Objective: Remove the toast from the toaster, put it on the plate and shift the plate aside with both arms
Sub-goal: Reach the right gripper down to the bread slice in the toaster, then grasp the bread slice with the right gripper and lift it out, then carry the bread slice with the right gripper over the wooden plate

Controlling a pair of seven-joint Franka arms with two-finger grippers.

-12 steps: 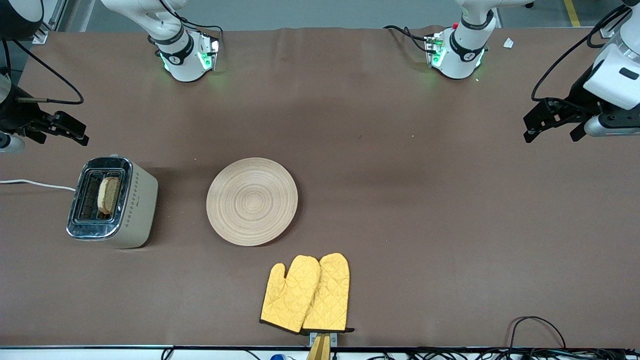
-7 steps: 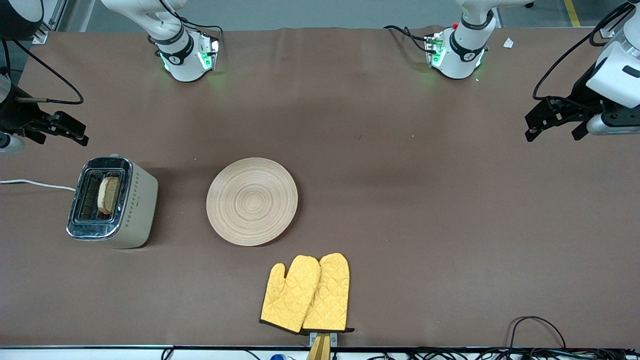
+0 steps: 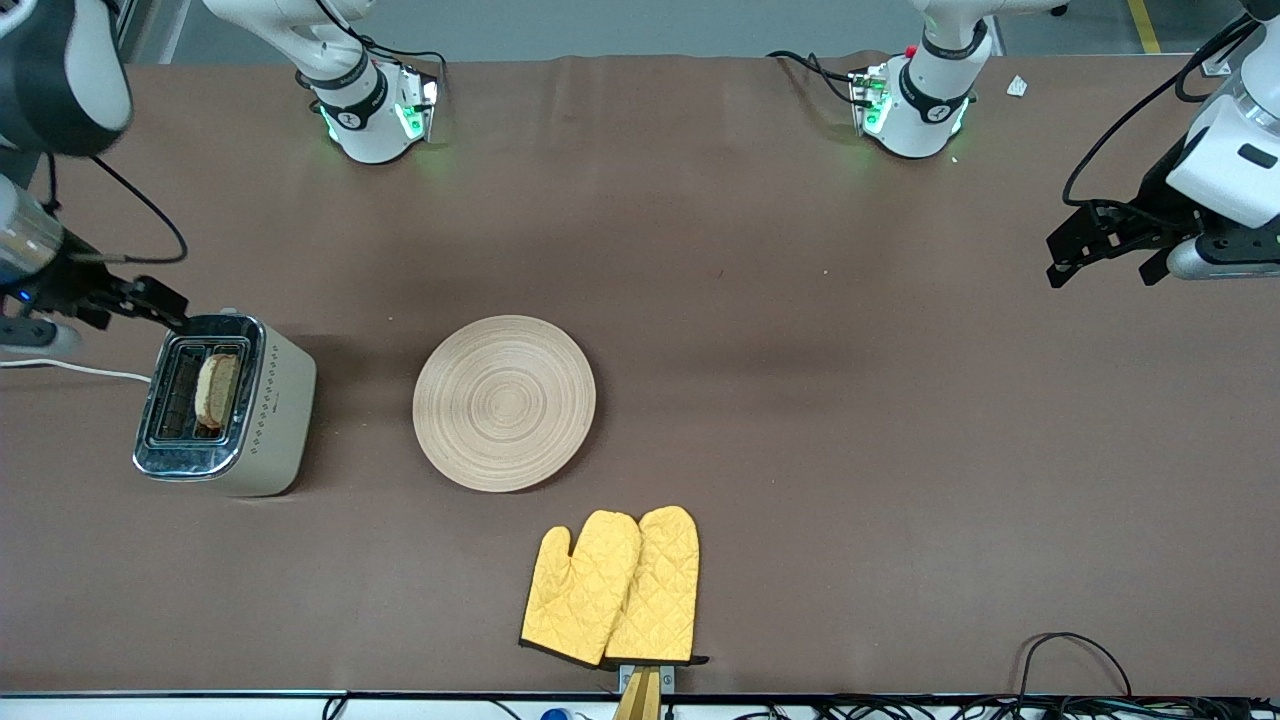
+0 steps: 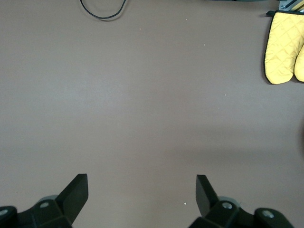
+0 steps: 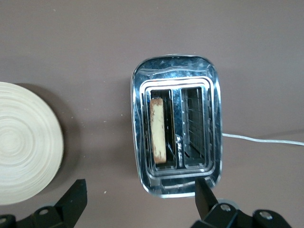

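The toast [image 3: 216, 390] stands on edge in one slot of a chrome-topped beige toaster [image 3: 275, 410] near the right arm's end of the table. It also shows in the right wrist view [image 5: 157, 131], in the toaster [image 5: 175, 71]. The round light-wood plate [image 3: 504, 402] lies beside the toaster, toward the table's middle; its edge shows in the right wrist view [image 5: 23, 142]. My right gripper [image 3: 150, 298] is open and empty, up in the air by the toaster's end that is farther from the front camera. My left gripper [image 3: 1085, 240] is open and empty, over bare table at the left arm's end.
A pair of yellow oven mitts [image 3: 615, 587] lies near the table's front edge, nearer to the front camera than the plate; it shows in the left wrist view [image 4: 284, 45]. A white cord [image 3: 70, 368] runs from the toaster off the table's end. A black cable loop [image 4: 102, 10] lies on the brown cloth.
My right gripper has moved toward the toaster and now hangs by its end. My left gripper has hardly shifted.
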